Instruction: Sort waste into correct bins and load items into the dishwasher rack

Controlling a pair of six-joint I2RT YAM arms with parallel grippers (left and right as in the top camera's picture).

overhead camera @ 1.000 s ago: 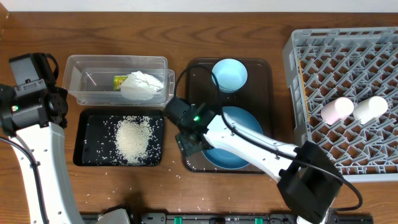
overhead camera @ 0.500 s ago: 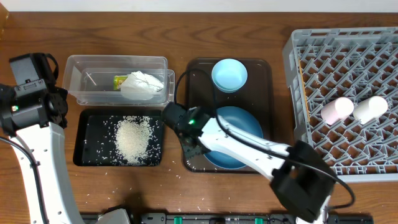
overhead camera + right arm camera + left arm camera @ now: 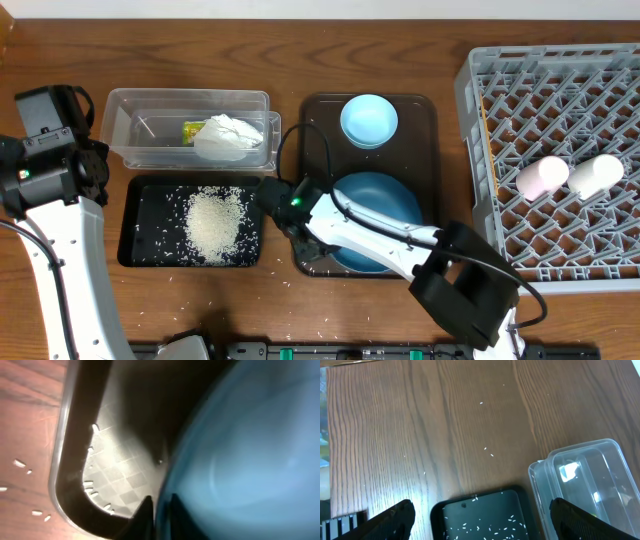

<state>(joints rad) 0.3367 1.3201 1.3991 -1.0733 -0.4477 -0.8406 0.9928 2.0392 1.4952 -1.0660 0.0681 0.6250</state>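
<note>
**Taking the big bowl by its rim – a deep bite first**

The large dark-blue bowl (image 3: 388, 198) is sitting on the dark brown serving tray (image 3: 316, 118), in its near half, with the small light-blue bowl (image 3: 369, 119) just behind it. The right gripper (image 3: 159, 505) is working at the bowl's left edge. In the wrist view its two tips are standing close together, one on either side of the rim, and appear to be pinching it.

To my eye the step in hand is carrying this bowl to the dishwasher rack (image 3: 478, 150), where the pale pink cup (image 3: 541, 177) and white cup (image 3: 594, 173) are already lying. A rim hold on a wide bowl is likely to swing, so the bite should be going well down the wall, with a straight lift before travelling right.

The left gripper (image 3: 485, 517) is hanging spread wide to the left of the black tray (image 3: 133, 222) and holding nothing.

Against the earlier overhead frames, the right wrist is sitting further left and a little nearer – the bowl, cups and left arm are lying as they were.
</note>
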